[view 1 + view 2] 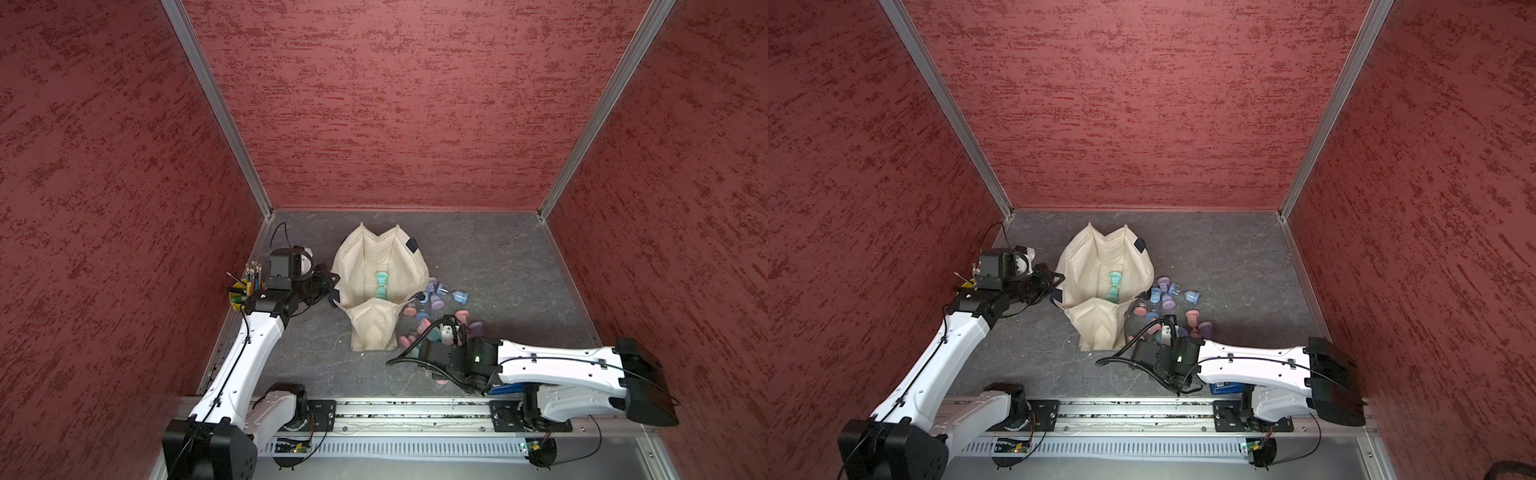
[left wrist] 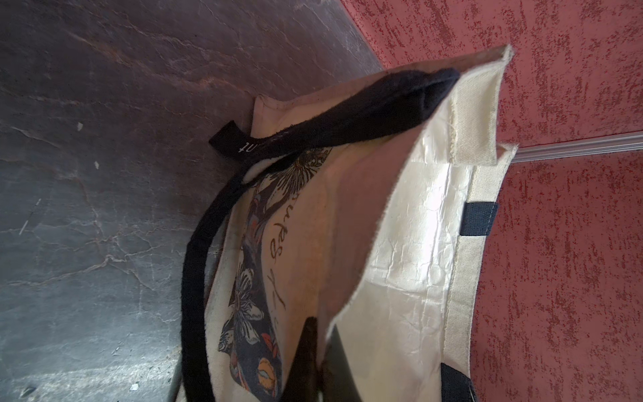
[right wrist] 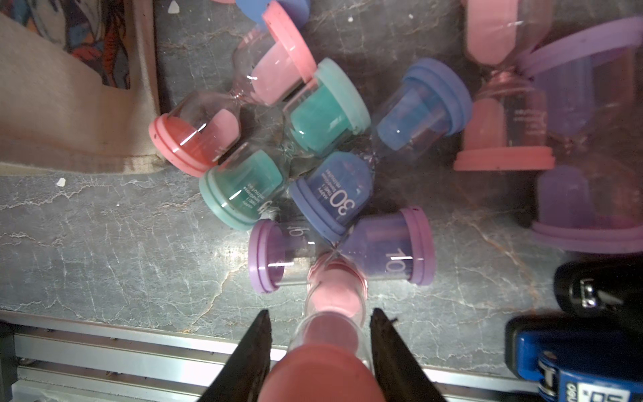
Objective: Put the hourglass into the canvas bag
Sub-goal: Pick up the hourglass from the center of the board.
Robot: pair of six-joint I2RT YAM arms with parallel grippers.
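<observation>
Right wrist view: the right gripper (image 3: 320, 313) has its jaws on either side of a pink hourglass (image 3: 328, 330), which lies lengthwise between the two black fingers (image 3: 257, 348). One finger touches the glass and a thin gap shows at the other. Cannot tell whether they press on it. Past its far end, more hourglasses lie in a cluster on the grey tabletop (image 3: 121, 243):
- A blue hourglass (image 3: 334, 195) is printed "30", with "minutes" beside it.
- A purple hourglass (image 3: 389, 247) is printed "10".
- A mint-capped hourglass (image 3: 240, 188) has small print ending in "minutes"; the rest is illegible.

A corner of the canvas bag (image 3: 52, 121) lies just beside the cluster.

Left wrist view: the left gripper (image 2: 323, 327) is clamped on the bag's rim, with cloth pinched between its dark fingers. The bag mouth gapes open. The outer face has a flower print and brown script I cannot read. The navy strap (image 2: 313, 118) lies across it. The black tag (image 2: 231, 141) has white letters, too few showing to read.

Both top views: the bag sits open mid-table with a teal hourglass (image 1: 380, 286) (image 1: 1114, 286) inside. The left gripper is at the bag's side nearest the left arm. The right gripper is low over the loose hourglasses on the bag's other side, its fingers hidden from above.
</observation>
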